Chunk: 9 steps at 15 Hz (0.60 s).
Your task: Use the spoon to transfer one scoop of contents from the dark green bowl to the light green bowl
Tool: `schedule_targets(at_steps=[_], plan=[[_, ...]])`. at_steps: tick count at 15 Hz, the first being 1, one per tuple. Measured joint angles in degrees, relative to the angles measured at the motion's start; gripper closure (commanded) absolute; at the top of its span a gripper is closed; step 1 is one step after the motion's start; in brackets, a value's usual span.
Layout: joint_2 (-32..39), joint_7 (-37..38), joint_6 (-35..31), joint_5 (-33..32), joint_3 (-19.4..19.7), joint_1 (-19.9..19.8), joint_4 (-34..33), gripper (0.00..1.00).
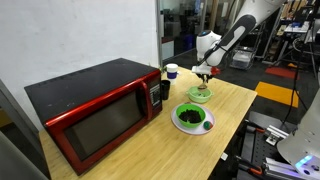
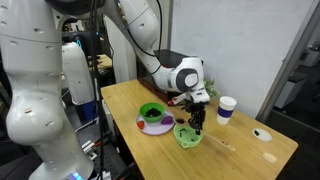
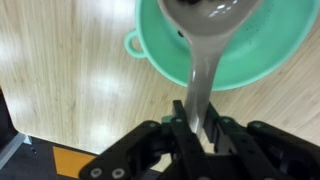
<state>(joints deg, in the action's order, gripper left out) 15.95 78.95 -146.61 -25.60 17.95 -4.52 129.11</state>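
Note:
My gripper (image 3: 197, 125) is shut on the handle of the spoon (image 3: 205, 50). In the wrist view the spoon's head reaches over the light green bowl (image 3: 160, 62). In both exterior views the gripper (image 1: 204, 73) (image 2: 197, 108) hangs right above the light green bowl (image 1: 200, 94) (image 2: 187, 137). The dark green bowl (image 1: 192, 118) (image 2: 152, 113) sits on a light purple plate beside it, with dark contents (image 1: 191, 117) (image 2: 152, 118) inside. The spoon head carries some dark contents.
A red and black microwave (image 1: 95, 110) stands on the wooden table (image 1: 225, 100). A small white cup with a blue band (image 1: 171, 71) (image 2: 226, 109) stands near the bowls. A small white disc (image 2: 263, 134) lies on the table.

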Motion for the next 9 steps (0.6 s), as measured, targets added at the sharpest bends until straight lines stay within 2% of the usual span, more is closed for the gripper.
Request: schedule_targets(at_steps=[5, 9], plan=[[4.1, 0.0, 0.0, -0.2, 2.2, 0.0, -4.0, 0.94], [5.9, 0.2, 0.0, -3.3, 3.8, 0.6, -6.5, 0.94]])
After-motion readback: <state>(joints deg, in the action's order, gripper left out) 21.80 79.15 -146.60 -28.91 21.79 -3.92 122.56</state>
